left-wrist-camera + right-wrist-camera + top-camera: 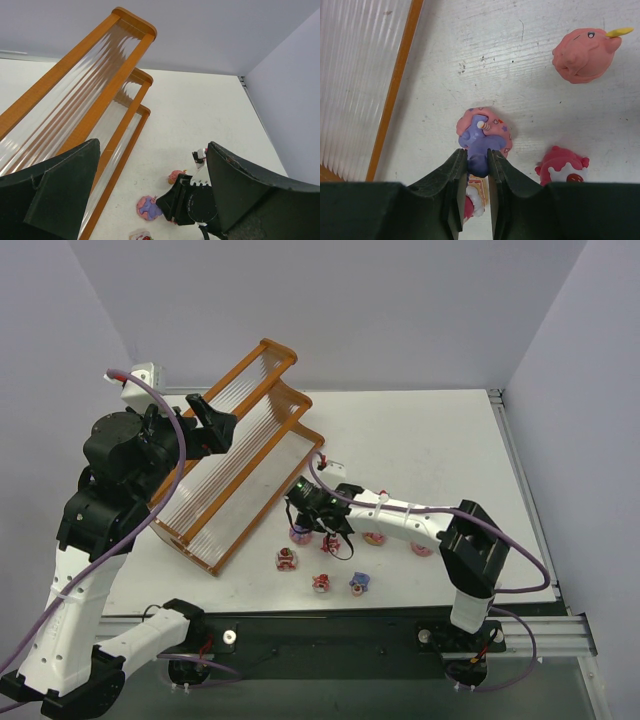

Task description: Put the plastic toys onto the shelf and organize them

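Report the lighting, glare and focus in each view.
Top external: even, soft light, faint shadows on the table. Left wrist: wavy reflections streak the shelf along its clear slats; the left gripper looms dark, with little detail. Right wrist: sharp on the purple-and-pink toy, soft shadow beside it.

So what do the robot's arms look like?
The left arm and right arm are white tubes joined by chunky black blocks. A thin purple cable loops along each one. The black left gripper and right gripper each have two flat, wedge-shaped fingers.
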Motion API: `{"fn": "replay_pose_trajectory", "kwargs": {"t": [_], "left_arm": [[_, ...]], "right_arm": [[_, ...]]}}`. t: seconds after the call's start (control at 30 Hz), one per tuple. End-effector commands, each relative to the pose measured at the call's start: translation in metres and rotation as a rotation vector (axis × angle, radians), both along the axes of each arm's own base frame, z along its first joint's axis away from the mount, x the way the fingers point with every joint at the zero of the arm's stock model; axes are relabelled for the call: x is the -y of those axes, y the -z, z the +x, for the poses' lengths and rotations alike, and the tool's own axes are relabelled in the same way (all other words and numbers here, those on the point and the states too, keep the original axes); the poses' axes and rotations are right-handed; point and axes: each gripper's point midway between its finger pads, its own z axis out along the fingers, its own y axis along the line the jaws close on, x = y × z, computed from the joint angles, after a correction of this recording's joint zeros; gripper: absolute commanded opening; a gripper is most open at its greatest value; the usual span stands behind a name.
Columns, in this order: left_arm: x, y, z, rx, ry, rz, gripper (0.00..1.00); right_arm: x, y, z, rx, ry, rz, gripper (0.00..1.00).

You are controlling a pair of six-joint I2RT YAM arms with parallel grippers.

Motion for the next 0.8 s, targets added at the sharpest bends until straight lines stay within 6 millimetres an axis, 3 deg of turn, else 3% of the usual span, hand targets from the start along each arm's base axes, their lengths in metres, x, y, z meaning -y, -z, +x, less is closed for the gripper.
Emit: {"fn": "replay_pose_trajectory", "kwargs": {"t": [0.0, 0.3, 0.6, 0.77], "left_arm": [[-0.001, -0.004, -0.001, 0.018, -0.005, -0.001, 0.97], [-0.003, -0.004, -0.001, 0.022, -0.012, 0.002, 0.97], [-0.005, -0.003, -0.002, 0.024, -0.021, 0.01, 0.97], [-0.005, -0.002, -0.002, 0.02, -0.022, 0.012, 0.97]], "right_arm": [[-0.004, -0.018, 0.004, -0.018, 0.02, 0.045, 0.0], [-0.015, -0.041, 0.018, -0.039, 0.057, 0.159, 0.0], [-0.013, -0.032, 0.023, -0.064, 0.063, 0.174, 0.0], [-0.011, -0.031, 0.023, -0.062, 0.052, 0.164, 0.16]]}}
